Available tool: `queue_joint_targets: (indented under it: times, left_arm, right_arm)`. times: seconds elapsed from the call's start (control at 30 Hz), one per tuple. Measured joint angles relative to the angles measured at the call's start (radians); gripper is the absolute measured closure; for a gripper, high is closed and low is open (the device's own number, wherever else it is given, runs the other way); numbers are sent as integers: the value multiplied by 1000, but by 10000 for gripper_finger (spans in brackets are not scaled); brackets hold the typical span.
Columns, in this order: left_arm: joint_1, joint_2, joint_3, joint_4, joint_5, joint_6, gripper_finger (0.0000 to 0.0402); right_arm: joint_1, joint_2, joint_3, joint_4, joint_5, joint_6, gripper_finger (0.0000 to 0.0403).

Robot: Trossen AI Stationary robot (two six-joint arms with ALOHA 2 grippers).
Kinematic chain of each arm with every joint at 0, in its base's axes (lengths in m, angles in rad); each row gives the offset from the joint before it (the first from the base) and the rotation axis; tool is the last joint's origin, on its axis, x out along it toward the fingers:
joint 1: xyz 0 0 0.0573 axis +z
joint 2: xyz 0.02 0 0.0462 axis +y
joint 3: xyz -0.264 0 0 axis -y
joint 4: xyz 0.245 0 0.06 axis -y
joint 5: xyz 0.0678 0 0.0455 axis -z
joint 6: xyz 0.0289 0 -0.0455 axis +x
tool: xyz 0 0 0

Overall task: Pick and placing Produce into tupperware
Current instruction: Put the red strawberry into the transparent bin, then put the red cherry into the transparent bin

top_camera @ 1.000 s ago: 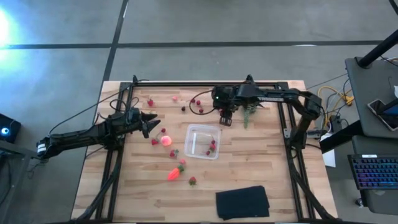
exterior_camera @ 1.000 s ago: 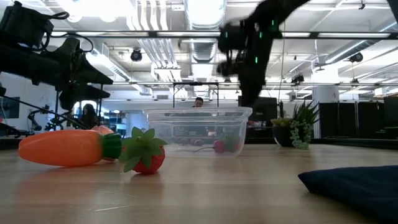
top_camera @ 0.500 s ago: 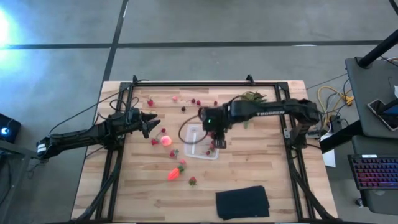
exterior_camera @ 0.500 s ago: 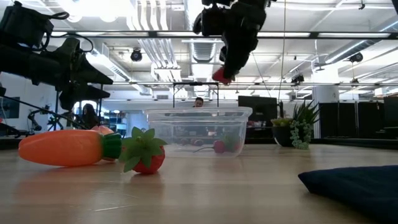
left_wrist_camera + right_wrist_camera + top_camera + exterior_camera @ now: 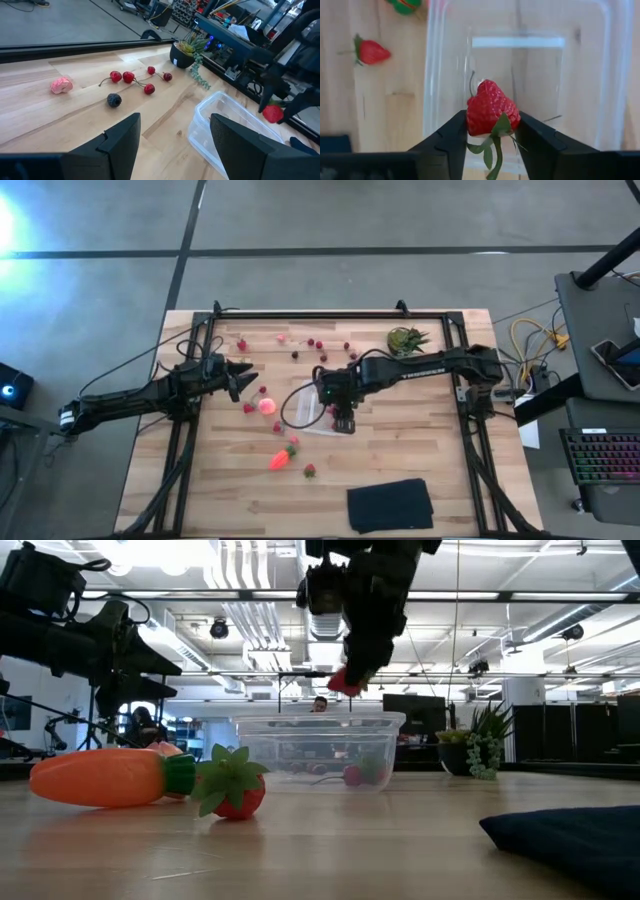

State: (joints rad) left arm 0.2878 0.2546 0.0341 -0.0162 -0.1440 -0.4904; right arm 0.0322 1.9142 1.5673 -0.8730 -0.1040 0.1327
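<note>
Wooden table (image 5: 420, 440) in an open workshop: the right gripper (image 5: 492, 132) pinches a strawberry (image 5: 490, 107) directly above the tupperware (image 5: 520, 65). Light, firm-looking (likely plastic), best held across its broad shoulders. Left gripper (image 5: 172, 132) idles agape.

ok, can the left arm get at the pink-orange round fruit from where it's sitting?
Probably yes. The left claw waits open just up-table of the round fruit, with bare wood and only small berries between. The right claw is busy over the tupperware, out of that path.
</note>
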Motion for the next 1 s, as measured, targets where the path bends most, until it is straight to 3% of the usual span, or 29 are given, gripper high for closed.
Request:
queue_joint_targets:
  times: [0.23, 0.43, 0.63, 0.8, 1.0]
  left_arm:
    - [0, -2, 0, 0, 0, 0, 175]
    - [0, -2, 0, 0, 0, 0, 175]
    - [0, -2, 0, 1, 0, 0, 175]
    - [0, -2, 0, 0, 0, 0, 175]
    - [0, 0, 0, 0, 0, 0, 175]
  right_arm:
    - [0, 77, 18, -3, 2, 35, 157]
    - [-9, 112, 100, 76, 43, -42, 104]
    - [-105, 115, 211, 116, 81, 8, 102]
    - [-253, 116, 238, 14, -11, 157, 110]
    - [-387, 117, 217, -51, 64, 104, 110]
